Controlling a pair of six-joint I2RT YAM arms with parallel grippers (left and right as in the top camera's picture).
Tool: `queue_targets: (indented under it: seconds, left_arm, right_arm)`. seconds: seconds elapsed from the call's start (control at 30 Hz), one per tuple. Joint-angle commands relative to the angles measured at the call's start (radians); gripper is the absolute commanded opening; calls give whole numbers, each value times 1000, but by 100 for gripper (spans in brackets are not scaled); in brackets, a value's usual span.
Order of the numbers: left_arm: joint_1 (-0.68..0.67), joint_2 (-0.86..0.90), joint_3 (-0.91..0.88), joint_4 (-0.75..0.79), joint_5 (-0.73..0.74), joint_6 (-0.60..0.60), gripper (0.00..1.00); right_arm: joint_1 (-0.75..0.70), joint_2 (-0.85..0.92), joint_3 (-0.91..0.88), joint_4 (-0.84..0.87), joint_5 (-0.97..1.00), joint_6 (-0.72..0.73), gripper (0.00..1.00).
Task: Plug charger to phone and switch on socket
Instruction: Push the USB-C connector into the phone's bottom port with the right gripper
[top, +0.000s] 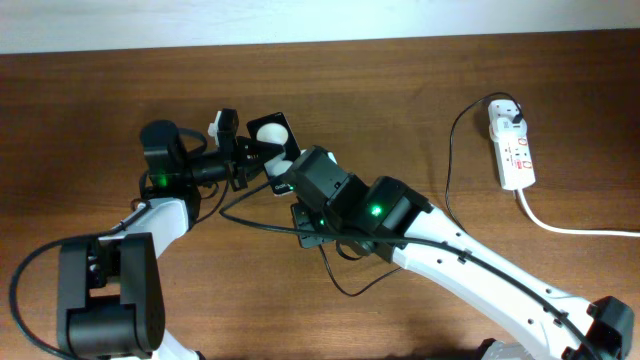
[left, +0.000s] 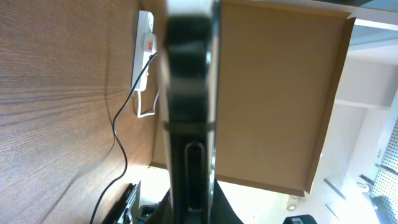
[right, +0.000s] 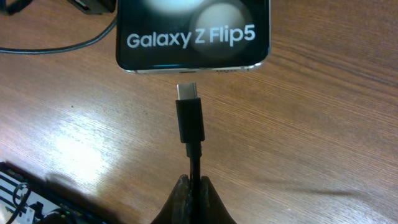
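My right fingers (right: 181, 200) are pinched shut on the charger cable (right: 195, 163) just behind its USB-C connector (right: 189, 118), a short grip so the tip is stiff and points where I aim it. The metal tip sits just short of the bottom edge of the Galaxy Z Flip5 phone (right: 193, 37), apart from it and roughly in line with the middle of that edge, where I take the port to be; it is not yet in. My left fingers (top: 240, 172) look closed on the phone's long side, turning its bottom edge toward my right arm and giving the push something to brace against. Their own camera shows only a blurred dark slab edge-on, so I judge that grip from overhead. All this is left of the middle of the bench (top: 90, 90), toward its far edge. The cable loops away across the wood to the white plug (top: 507, 112) seated in the power strip (top: 513, 152) near the far right corner, whose thick white cord (top: 575, 228) runs off the right edge. I cannot tell the switch's position.
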Motion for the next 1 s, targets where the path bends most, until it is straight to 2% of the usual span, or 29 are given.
queue_targets:
  seconds: [0.0, 0.1, 0.37, 0.6, 0.97]
  left_arm:
    - [-3, -4, 22, 8, 11, -4, 0]
    - [-3, -4, 22, 8, 7, 0, 0]
    - [-3, -4, 22, 9, 0, 0, 0]
    - [-3, -4, 22, 8, -2, 116, 0]
    - [-3, -4, 22, 8, -13, 130, 0]
  right_arm:
    - [-1, 6, -1, -8, -6, -12, 4]
    - [-1, 6, -1, -7, -6, -74, 4]
    - [-1, 43, -1, -2, 0, -89, 4]
    - [-1, 44, -1, 19, 6, -111, 4]
    - [-1, 44, -1, 1, 55, -113, 4]
